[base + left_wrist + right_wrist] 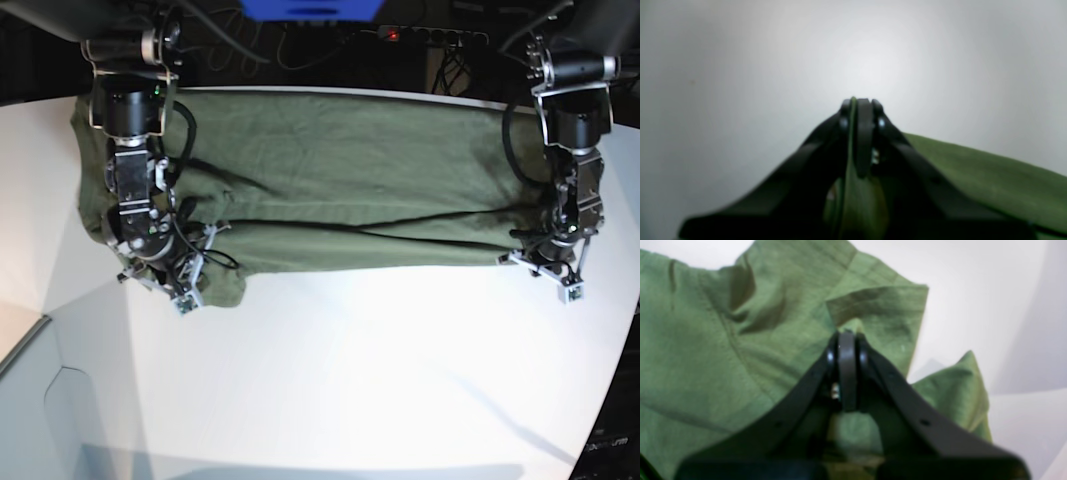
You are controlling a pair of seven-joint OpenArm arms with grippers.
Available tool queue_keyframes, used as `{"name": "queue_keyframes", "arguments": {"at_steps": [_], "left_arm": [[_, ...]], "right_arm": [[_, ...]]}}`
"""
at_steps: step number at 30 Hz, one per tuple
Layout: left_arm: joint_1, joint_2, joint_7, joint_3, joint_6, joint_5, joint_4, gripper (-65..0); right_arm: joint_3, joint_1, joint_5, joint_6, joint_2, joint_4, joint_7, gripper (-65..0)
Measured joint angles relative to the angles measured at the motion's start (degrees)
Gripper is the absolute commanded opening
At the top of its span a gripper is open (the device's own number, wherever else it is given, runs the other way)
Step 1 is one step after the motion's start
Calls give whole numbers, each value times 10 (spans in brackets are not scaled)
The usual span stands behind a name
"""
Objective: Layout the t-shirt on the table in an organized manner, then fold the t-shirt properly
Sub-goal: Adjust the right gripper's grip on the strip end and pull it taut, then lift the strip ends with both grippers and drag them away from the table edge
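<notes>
Layout step: left gripper (862, 101) and right gripper (846, 335) each clamp the shirt (350, 160) about midway down the table; next, judged, an even outward pull.

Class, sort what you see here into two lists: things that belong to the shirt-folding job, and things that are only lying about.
Belongs to the job:
- t-shirt
- table
- left gripper, shut on the t-shirt
- right gripper, shut on the t-shirt

Just lying about:
- power strip beyond the table
- cables beside it
</notes>
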Motion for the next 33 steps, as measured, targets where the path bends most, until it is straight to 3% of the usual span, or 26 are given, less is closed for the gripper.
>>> {"name": "queue_keyframes", "arguments": {"at_steps": [8, 19, 29, 33], "left_arm": [[0, -1, 6, 0, 0, 0, 4, -649], [8, 1, 19, 0, 2, 5, 105, -649], [6, 2, 22, 0, 2, 5, 132, -649], [6, 2, 21, 0, 2, 5, 157, -649]], "right_arm": [[2, -26, -3, 0, 2, 98, -4, -650], [27, -32, 2, 0, -5, 217, -4, -650], [52, -34, 3, 1, -20, 256, -6, -650], [76, -33, 44, 0, -20, 274, -9, -650]]}}
